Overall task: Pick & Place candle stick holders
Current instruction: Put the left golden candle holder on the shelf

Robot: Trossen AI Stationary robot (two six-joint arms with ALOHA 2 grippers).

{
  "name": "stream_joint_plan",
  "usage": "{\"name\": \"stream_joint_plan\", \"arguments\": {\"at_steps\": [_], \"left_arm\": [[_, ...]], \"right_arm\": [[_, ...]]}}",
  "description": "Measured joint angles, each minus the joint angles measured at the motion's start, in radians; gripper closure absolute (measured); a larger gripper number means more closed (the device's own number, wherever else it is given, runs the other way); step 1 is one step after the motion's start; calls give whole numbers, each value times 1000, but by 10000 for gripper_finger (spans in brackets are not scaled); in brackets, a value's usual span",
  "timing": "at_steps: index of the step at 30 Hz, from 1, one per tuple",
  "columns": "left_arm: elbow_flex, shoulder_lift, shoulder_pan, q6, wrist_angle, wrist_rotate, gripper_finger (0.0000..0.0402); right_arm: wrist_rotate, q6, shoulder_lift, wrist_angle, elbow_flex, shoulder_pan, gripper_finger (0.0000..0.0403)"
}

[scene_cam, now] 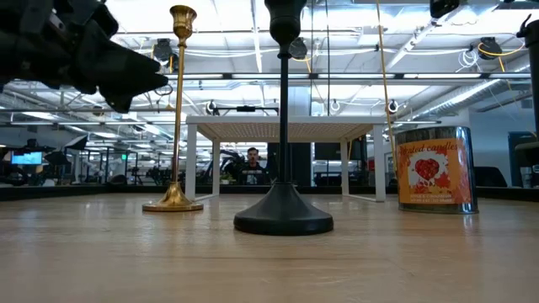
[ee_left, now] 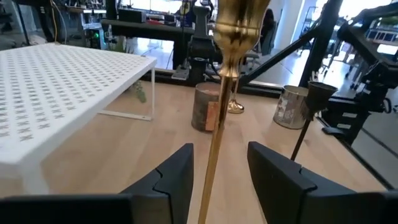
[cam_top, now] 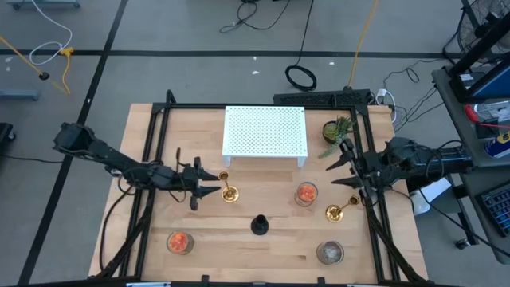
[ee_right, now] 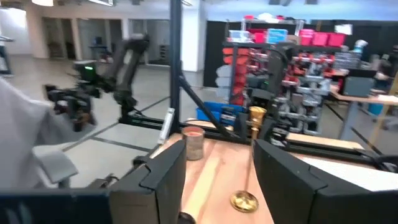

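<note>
Between left gripper fingers, spread apart: gold stick, unclamped.

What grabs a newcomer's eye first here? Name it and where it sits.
The white perforated rack at the table's far middle stands out. Next, the left gripper with open fingers around a gold candlestick, and the right gripper open beside the other gold candlestick.

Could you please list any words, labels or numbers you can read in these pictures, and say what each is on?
Orange-red glass cup: a label with a heart and a line of lettering along its top edge, too blurred to read for certain.
Nothing else bears readable text.
</note>
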Motion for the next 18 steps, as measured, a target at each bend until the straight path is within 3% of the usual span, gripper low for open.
{"name": "stream_joint_plan", "arguments": {"at_steps": [6,12,18], "left_arm": [[132,155,0,96,-9,-13,247],[199,230,0,142,-53,-38,250],[199,235,0,86,-95,-86,304]], "right_arm": [[0,0,26,0,0,0,222],[-1,0,35,0,0,0,222],[-1,0,36,-1,0,0,222]]}}
